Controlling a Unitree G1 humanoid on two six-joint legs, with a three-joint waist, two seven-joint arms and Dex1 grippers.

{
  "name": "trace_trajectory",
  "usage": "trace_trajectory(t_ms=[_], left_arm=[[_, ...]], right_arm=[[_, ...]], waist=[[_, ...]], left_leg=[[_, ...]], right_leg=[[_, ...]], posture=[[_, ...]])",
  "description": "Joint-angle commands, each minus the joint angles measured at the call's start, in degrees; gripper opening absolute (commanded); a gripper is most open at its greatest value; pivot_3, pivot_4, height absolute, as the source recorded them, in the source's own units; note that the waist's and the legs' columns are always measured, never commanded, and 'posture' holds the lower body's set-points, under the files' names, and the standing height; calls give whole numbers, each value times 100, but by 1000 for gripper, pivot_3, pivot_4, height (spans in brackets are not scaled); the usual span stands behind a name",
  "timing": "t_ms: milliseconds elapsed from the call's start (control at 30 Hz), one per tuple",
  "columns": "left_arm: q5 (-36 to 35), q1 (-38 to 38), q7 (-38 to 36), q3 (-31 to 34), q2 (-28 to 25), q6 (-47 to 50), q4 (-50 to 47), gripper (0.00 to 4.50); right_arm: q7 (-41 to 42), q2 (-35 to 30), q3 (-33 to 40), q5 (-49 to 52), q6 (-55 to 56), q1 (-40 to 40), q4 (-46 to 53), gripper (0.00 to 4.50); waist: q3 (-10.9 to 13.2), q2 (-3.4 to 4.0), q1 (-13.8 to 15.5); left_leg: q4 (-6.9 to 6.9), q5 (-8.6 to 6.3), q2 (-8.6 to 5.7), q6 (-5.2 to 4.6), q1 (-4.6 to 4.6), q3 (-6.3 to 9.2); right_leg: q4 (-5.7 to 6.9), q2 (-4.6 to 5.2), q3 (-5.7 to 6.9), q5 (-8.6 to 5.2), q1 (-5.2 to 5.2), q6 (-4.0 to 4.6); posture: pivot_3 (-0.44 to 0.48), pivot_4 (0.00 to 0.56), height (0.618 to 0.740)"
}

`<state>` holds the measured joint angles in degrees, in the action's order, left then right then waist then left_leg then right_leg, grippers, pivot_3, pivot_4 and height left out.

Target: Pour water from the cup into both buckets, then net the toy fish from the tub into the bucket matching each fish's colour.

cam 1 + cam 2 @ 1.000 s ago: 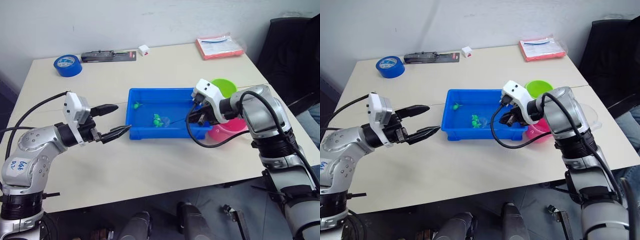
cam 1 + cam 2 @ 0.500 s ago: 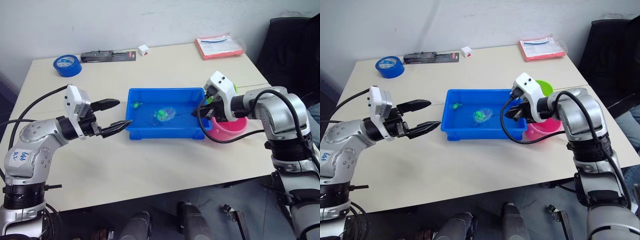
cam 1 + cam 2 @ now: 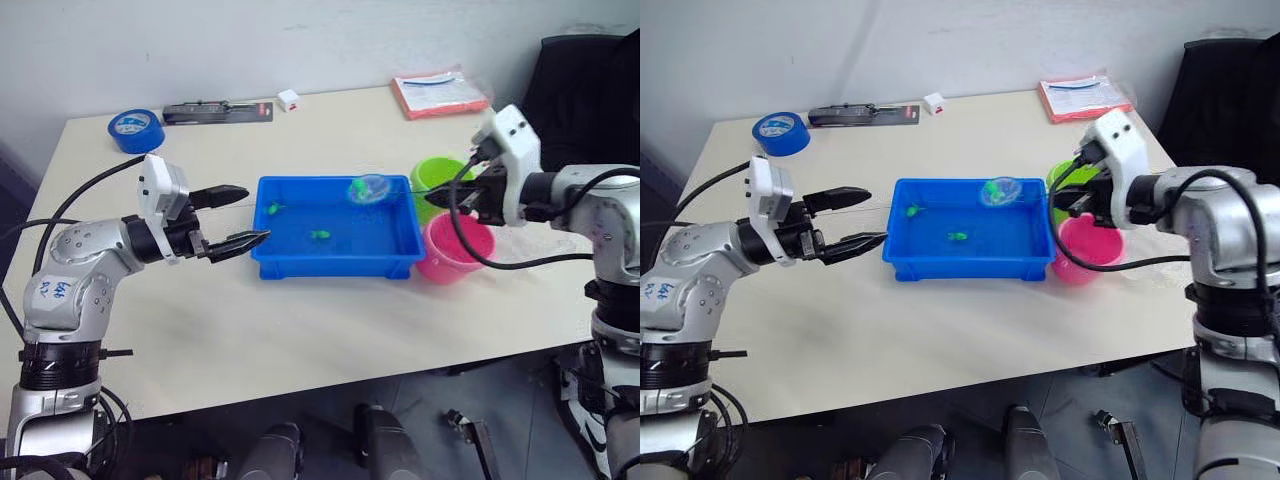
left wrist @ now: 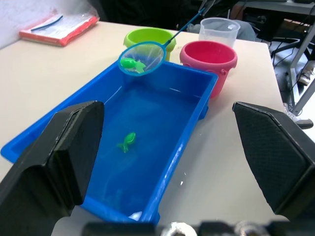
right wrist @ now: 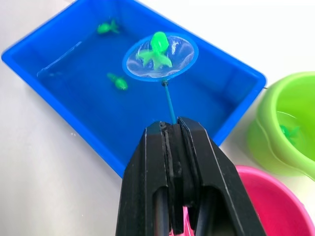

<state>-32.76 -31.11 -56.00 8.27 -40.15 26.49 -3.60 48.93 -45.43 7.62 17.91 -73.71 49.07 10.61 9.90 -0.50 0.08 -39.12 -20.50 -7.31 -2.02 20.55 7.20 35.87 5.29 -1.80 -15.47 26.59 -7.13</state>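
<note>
Net (image 5: 160, 56) clamped by stick in right gripper (image 5: 181, 129), hoop above tub (image 3: 400, 255) far rim, green fish (image 5: 156, 53) inside. Left gripper (image 3: 232, 216) spread wide, empty, beside tub. Advice: keep hoop level, carry over green bucket (image 3: 440, 176), tip there; avoid pink bucket (image 3: 455, 250).

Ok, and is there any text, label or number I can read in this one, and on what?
Nothing reads for certain.
White label on the blue tape roll: print too small.
Black package with a red end: print too small.
Red folder: blue marking, unreadable.
Small white box: red mark, unreadable.
Sticker on the left arm: handwriting, too blurred to quote.
</note>
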Motion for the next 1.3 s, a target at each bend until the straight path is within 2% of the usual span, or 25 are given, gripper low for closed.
trace_trajectory(t_ms=[33,333,467,733,1067,1300], left_arm=[[63,-180,-149,-36,19,-184,113,4500],[187,-407,-344,-147,112,-341,419,4500],[223,-499,-387,-201,175,-394,513,4500],[268,-518,-392,-214,214,-458,556,4500],[267,-440,-367,-185,202,-444,498,4500],[264,-414,-352,-196,220,-432,477,4500]], right_arm=[[-343,-357,470,-44,153,-72,52,785],[-897,-843,215,-381,1123,-376,-260,785],[-1179,-983,-551,-1088,2145,-578,-313,785],[-1423,-1163,-1701,-2389,3277,-522,-538,785],[-1537,-1628,-2502,-4234,5065,-741,-609,785],[-1482,-1918,-2488,-5174,5991,-1112,-428,785]], waist=[[0,0,7],[0,1,-17],[0,1,-9],[0,1,-16],[0,1,-15],[0,1,-14]], left_leg=[[0,0,-1,0,0,0],[2,0,0,-1,0,-5],[-1,0,-1,-1,0,-5],[0,0,-1,-1,0,-7],[-1,0,-2,-1,0,-7],[-1,0,-1,-1,0,-8]], right_leg=[[0,1,0,0,0,0],[2,1,-3,0,3,0],[1,2,-2,0,1,0],[1,1,-3,0,4,-1],[1,0,-4,0,4,-1],[1,-2,-4,0,4,-1]], posture=[[0,150,740],[0,150,740],[0,150,740],[0,150,740],[0,150,740],[0,150,740]])
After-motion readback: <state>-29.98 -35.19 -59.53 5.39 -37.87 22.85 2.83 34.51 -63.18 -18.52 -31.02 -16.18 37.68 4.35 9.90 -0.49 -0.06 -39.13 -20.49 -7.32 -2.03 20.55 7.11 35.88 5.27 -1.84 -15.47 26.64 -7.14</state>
